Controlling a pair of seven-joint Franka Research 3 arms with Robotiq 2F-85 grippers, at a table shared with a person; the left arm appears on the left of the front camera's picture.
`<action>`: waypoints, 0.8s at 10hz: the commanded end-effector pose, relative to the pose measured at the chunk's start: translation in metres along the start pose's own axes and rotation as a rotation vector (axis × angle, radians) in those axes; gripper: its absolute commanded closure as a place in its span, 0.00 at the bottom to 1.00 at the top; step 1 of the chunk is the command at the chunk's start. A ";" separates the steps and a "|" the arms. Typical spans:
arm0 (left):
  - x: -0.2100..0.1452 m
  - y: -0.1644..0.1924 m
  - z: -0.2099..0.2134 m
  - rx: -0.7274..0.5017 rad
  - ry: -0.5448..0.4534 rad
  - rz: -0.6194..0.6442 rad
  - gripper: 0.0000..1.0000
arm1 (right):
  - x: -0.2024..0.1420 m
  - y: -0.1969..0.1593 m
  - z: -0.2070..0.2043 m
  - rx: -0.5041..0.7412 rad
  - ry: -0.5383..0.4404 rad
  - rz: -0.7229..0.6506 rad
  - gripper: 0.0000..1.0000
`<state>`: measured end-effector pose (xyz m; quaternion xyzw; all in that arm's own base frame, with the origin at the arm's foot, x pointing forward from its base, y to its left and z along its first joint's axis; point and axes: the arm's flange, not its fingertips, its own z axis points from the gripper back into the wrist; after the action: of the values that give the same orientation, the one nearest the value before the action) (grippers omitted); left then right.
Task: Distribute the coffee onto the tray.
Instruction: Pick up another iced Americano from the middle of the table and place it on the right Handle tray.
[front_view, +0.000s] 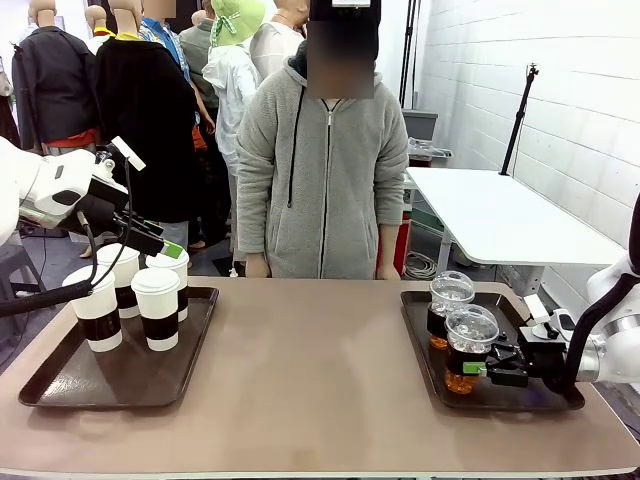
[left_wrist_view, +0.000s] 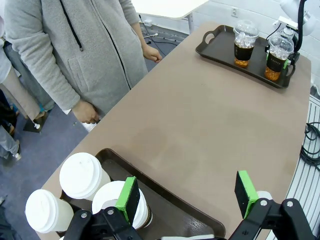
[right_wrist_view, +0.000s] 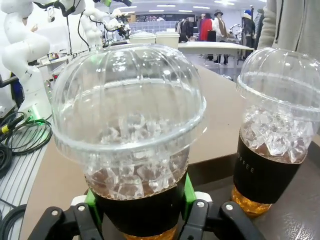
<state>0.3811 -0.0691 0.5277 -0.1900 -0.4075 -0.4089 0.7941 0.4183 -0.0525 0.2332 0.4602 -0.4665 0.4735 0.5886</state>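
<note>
one cup (left_wrist_view: 45, 210) partly cut off

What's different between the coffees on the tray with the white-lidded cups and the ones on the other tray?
The white cups are opaque; the iced coffees are clear, showing ice and amber drink. The white cups have flat-looking lids, while the iced coffees have clear domes. There are four white cups but two iced coffees, one between the right gripper's fingers. Both kinds stand upright and wear black sleeves.
</note>
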 end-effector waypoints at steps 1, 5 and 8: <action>-0.003 0.004 -0.002 -0.018 -0.010 -0.018 0.00 | 0.002 -0.001 0.002 0.040 0.010 -0.019 0.00; -0.003 0.004 -0.002 -0.018 -0.010 -0.018 0.00 | 0.001 0.002 0.012 0.026 0.036 -0.057 0.00; -0.003 0.004 -0.002 -0.018 -0.010 -0.018 0.00 | 0.002 0.004 0.034 -0.022 0.058 -0.072 0.00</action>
<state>0.3811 -0.0691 0.5277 -0.1901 -0.4075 -0.4089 0.7941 0.4115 -0.0750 0.2325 0.4592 -0.4506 0.4605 0.6116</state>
